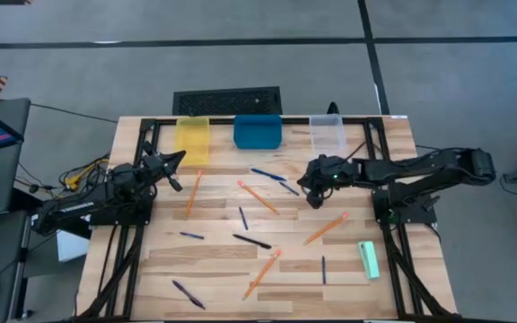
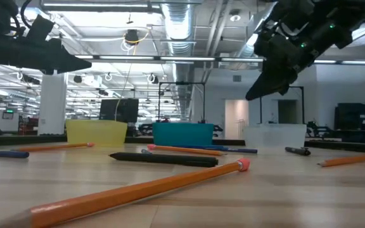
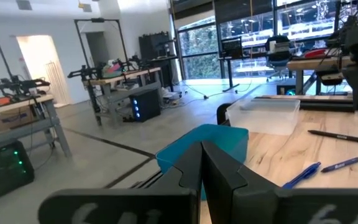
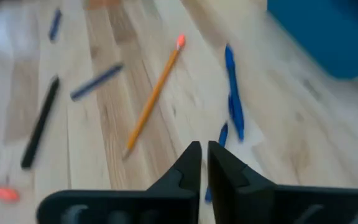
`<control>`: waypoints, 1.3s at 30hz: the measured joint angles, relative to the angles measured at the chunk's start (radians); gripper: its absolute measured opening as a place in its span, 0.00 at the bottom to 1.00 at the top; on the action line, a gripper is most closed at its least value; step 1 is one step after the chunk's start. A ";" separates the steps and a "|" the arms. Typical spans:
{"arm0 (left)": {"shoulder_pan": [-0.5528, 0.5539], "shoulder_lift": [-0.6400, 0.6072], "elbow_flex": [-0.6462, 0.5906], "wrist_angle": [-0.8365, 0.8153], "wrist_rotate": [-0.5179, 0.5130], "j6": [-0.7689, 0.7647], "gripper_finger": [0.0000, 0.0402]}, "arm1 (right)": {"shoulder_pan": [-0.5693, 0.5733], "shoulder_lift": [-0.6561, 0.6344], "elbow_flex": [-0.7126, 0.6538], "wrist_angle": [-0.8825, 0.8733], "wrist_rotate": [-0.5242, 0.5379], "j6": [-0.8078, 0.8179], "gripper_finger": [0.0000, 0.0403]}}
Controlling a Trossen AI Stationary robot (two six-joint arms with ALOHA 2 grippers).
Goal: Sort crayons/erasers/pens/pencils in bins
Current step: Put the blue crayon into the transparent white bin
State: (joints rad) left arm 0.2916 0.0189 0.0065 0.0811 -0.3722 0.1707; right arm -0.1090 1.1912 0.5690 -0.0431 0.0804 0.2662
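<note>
The right gripper, fingers barely parted and holding nothing, hangs above the blue pens at its ten o'clock — probably choosing one — while the left gripper, pressed together, waits beside the yellow bin.

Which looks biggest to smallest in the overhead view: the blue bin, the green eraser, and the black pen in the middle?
1. blue bin
2. green eraser: shorter than the pen but wider
3. black pen: the thinnest

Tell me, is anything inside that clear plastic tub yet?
It looks empty. The clear plastic tub shows only bare wood through it from above, and the low view shows nothing inside.
</note>
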 joint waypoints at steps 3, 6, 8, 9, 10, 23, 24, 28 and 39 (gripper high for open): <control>0.000 0.000 0.000 0.000 0.019 -0.001 0.00 | 0.013 0.055 0.030 -0.021 0.000 0.021 0.16; 0.000 0.000 0.000 0.000 0.044 -0.002 0.00 | 0.022 0.112 0.059 -0.045 0.000 0.024 0.22; 0.000 0.000 0.000 0.000 0.052 -0.003 0.00 | 0.025 0.155 0.082 -0.056 0.000 0.025 0.26; 0.000 0.000 0.000 0.000 0.054 -0.003 0.00 | 0.025 0.174 0.094 -0.066 -0.001 0.025 0.28; 0.000 0.000 0.000 0.000 0.054 -0.003 0.00 | 0.025 0.192 0.106 -0.074 -0.001 0.025 0.31; 0.000 0.000 0.000 -0.001 0.054 -0.083 0.00 | 0.024 0.317 0.221 -0.175 -0.002 0.024 0.54; 0.000 0.000 0.000 -0.001 0.054 -0.087 0.00 | 0.024 0.316 0.221 -0.187 -0.001 0.024 0.54; 0.000 0.000 0.000 -0.001 0.054 -0.087 0.00 | 0.023 0.320 0.222 -0.192 -0.001 0.024 0.54; 0.000 0.000 0.000 -0.001 0.053 -0.089 0.00 | 0.015 0.376 0.223 -0.183 -0.002 0.037 0.53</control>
State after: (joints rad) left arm 0.2913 0.0189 0.0064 0.0802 -0.3191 0.0822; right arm -0.0938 1.5669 0.7924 -0.2262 0.0783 0.3037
